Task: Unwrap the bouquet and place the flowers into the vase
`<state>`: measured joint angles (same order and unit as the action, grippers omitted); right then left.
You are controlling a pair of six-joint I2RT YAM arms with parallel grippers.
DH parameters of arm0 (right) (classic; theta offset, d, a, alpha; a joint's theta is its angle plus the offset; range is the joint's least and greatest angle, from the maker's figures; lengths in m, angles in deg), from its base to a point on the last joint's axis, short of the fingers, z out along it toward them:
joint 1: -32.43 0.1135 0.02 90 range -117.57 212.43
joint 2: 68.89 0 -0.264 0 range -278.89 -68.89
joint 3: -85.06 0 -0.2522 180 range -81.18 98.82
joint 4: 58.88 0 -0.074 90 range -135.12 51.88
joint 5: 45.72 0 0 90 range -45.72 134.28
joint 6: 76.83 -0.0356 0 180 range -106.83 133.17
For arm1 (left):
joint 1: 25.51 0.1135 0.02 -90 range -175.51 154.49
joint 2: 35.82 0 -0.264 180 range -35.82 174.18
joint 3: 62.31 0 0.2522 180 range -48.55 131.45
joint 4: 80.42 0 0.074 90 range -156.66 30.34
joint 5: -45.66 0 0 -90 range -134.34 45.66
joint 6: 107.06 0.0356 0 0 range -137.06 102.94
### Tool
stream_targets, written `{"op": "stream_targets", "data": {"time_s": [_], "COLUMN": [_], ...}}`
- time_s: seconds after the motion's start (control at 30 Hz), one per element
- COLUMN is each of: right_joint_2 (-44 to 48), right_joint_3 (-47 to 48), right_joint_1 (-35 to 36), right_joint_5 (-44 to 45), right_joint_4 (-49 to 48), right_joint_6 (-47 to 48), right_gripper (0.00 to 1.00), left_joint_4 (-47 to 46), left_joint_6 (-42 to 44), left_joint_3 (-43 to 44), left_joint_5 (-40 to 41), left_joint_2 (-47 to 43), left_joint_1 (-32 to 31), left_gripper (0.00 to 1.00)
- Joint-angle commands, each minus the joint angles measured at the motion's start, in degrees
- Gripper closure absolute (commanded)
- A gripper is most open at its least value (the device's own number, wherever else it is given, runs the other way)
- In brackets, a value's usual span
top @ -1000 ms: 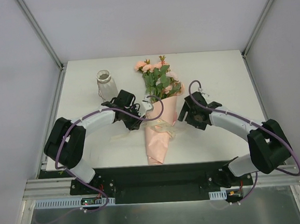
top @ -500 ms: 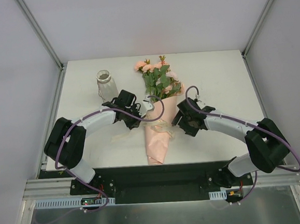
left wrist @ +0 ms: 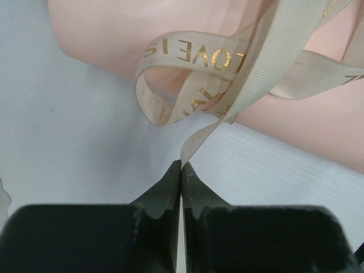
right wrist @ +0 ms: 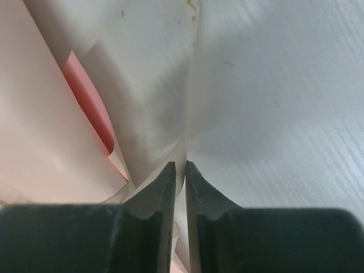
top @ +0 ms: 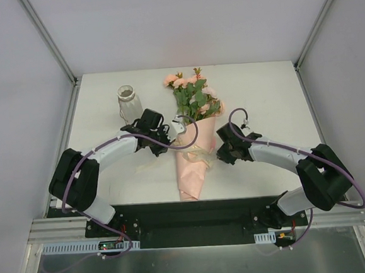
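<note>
**Untying step.** Left pincer (left wrist: 181, 166) pinches the cream ribbon (left wrist: 227, 62) tail; right pincer (right wrist: 180, 167) nips the other tail. Bouquet (top: 193, 153) lies mid-table, vase (top: 127, 103) far left. Next, presumably: draw ribbon tails apart, left and right.

White rectangular tabletop (top: 261, 92) boxed in by pale grey panel walls (top: 180, 23); 2 aluminium corner posts (top: 48, 39) far left and right; black mounting bar (top: 189, 215) nearest.
</note>
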<state>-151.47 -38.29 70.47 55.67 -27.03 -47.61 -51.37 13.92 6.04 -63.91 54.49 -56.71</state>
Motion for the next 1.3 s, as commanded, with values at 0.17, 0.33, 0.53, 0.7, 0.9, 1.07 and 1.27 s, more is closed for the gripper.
{"op": "stream_targets", "data": {"time_s": [0.17,0.33,0.53,0.7,0.9,1.07,1.27], "right_joint_2": [4.7,12.1,20.0,22.5,22.2,22.3,23.4], "right_joint_3": [1.3,2.4,1.9,2.6,5.0,10.8,16.8], "right_joint_1": [-2.6,-10.8,-24.8,-32.7,-38.0,-37.3,-14.0], "right_joint_5": [6.3,11.4,14.2,16.7,23.4,28.1,34.7], "right_joint_4": [1.2,5.4,8.5,10.8,14.3,19.2,19.7], "right_joint_6": [0.9,8.3,17.4,23.3,28.9,34.2,48.8], "right_gripper": [0.99,0.99,0.99,0.99,0.98,0.24,0.03], "left_joint_4": [3.4,7.1,11.3,12.1,12.2,12.0,12.0], "left_joint_6": [1.8,1.7,2.5,4.3,3.1,1.3,0.6], "left_joint_3": [-1.9,-2.3,-2.6,-6.2,-6.6,-6.0,-6.0], "left_joint_5": [5.2,5.1,2.7,6.0,10.1,13.6,15.4], "left_joint_2": [-7.7,-12.3,-19.7,-24.7,-23.2,-22.5,-23.2], "left_joint_1": [-0.1,5.9,20.6,28.5,35.9,36.7,38.9], "left_gripper": [1.00,1.00,1.00,1.00,0.47,0.01,0.01]}}
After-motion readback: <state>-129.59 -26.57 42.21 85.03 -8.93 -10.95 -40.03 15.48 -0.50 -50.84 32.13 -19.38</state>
